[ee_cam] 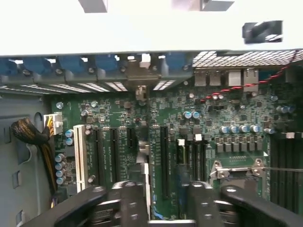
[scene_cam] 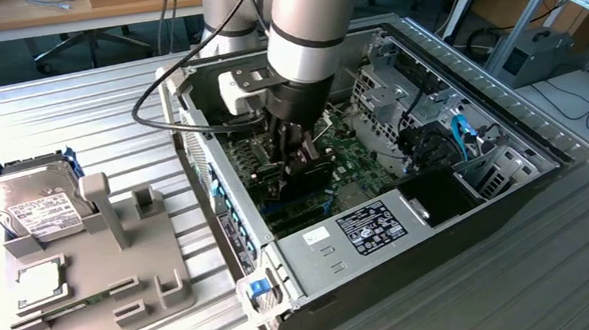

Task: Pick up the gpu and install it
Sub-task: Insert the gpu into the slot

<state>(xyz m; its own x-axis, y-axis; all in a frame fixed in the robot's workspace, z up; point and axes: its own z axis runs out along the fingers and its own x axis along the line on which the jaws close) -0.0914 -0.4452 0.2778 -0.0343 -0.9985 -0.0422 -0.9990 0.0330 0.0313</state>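
We see the gpu (ee_cam: pixel 147 163) edge-on in the wrist view, a thin card standing upright on the green motherboard (ee_cam: pixel 222 111) among the long black expansion slots, with its silver bracket (ee_cam: pixel 141 75) against the rear wall of the case. In the exterior view the gpu (scene_cam: pixel 303 187) is a dark slab low inside the open computer case (scene_cam: pixel 505 126), right under the arm. The gripper (ee_cam: pixel 163 210) straddles the card with its black fingers (ee_cam: pixel 127 203) one on each side. The gap between them is clearly wider than the card's edge, so we call the hand released, not clamped on it. We can't tell whether either pad touches the card. In the exterior view the gripper (scene_cam: pixel 301 164) reaches straight down into the middle of the case. A white slot (ee_cam: pixel 79 153) lies a few slots off from the card, and the CPU socket (ee_cam: pixel 236 170) sits on the card's other side. The power supply (scene_cam: pixel 369 226), with its label, fills the case's near corner. The case lies on its side on the ribbed metal bench (scene_cam: pixel 66 113), toward the exterior view's right. Near the bench's edge on the exterior view's left sits a grey fixture (scene_cam: pixel 121 264), well apart from the case, with a silver hard drive (scene_cam: pixel 26 200) at its far end.
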